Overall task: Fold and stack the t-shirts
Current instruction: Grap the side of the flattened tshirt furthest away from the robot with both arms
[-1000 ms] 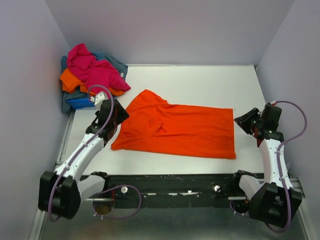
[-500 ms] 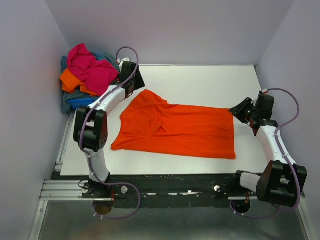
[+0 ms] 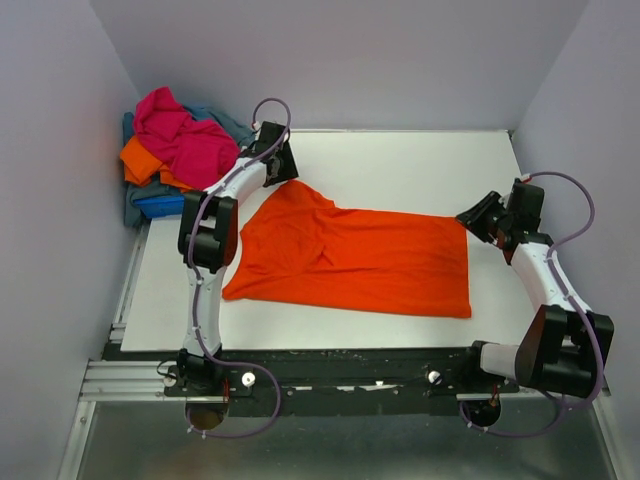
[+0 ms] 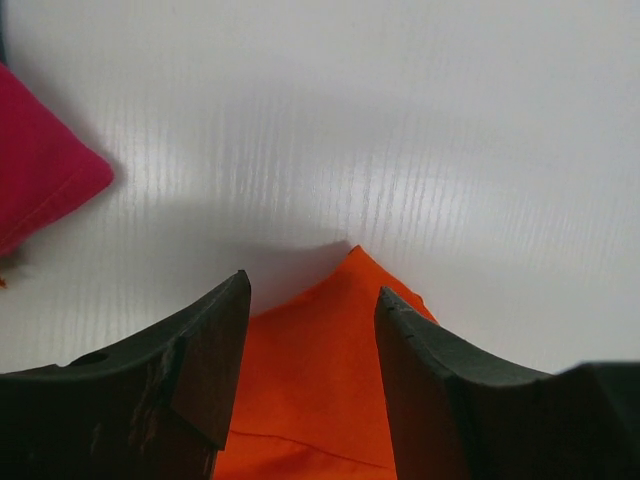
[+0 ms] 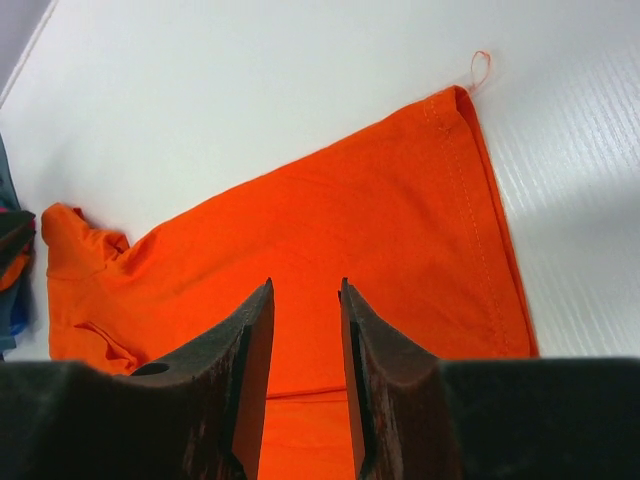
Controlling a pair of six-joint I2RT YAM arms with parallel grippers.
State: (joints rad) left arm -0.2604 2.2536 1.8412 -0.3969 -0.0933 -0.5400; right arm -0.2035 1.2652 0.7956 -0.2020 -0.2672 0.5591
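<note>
A bright orange t-shirt (image 3: 350, 260) lies spread flat on the white table (image 3: 400, 165). My left gripper (image 3: 278, 172) hovers at its far left corner, jaws open. In the left wrist view that pointed orange corner (image 4: 335, 340) shows between the two dark fingers (image 4: 200, 360), untouched by either. My right gripper (image 3: 480, 215) is at the shirt's far right corner. Its jaws stand open by a narrow gap above the orange cloth (image 5: 330, 200), pinching nothing. More t-shirts sit heaped at the back left: magenta (image 3: 180, 135), orange (image 3: 140, 160), blue (image 3: 160, 205).
Pale lavender-grey walls close in the table on the left, back and right. The heap of shirts sits just left of my left gripper, and its magenta edge (image 4: 40, 180) shows in the left wrist view. A loose thread loop (image 5: 481, 68) sticks out of the spread shirt's corner.
My left arm has swung from the shirt's near left side to its far left corner. My right gripper has moved a little farther back and left, to the far right corner.
</note>
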